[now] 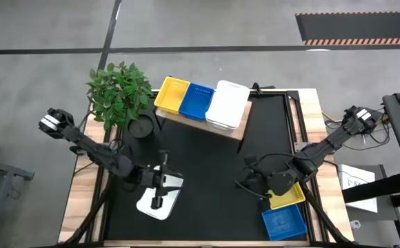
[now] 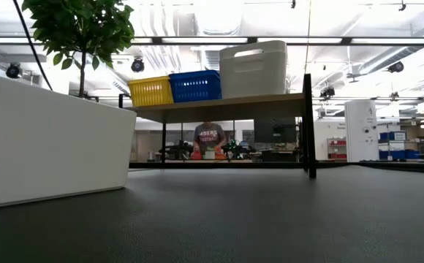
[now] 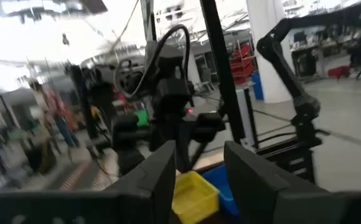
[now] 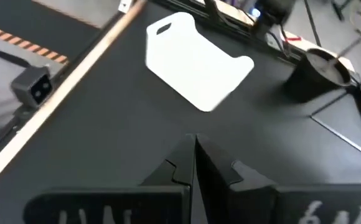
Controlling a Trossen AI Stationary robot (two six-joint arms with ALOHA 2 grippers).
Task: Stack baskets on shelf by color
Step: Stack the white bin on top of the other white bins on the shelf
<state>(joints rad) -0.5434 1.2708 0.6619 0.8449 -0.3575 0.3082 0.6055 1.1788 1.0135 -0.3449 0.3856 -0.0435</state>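
On the shelf (image 1: 236, 132) (image 2: 226, 107) stand a yellow basket (image 1: 171, 94) (image 2: 150, 91), a blue basket (image 1: 196, 101) (image 2: 194, 85) and a white stack (image 1: 226, 105) (image 2: 253, 69). A loose white basket (image 1: 169, 200) (image 4: 193, 62) (image 2: 51, 142) lies on the black tabletop near the left. My left gripper (image 1: 162, 187) (image 3: 199, 174) hovers open over it, nothing between its fingers. Another yellow basket (image 1: 288, 198) (image 3: 193, 196) and another blue one (image 1: 283, 222) (image 3: 227, 183) lie at the near right. My right gripper (image 1: 250, 184) (image 4: 194, 155) is shut, above bare tabletop left of them.
A potted plant (image 1: 121, 93) stands at the shelf's left end, its dark pot (image 4: 317, 71) on the tabletop. The table has a wooden rim (image 1: 310, 124). Bare black tabletop (image 1: 207, 179) lies between the two grippers. A person (image 2: 210, 139) is in the room beyond the shelf.
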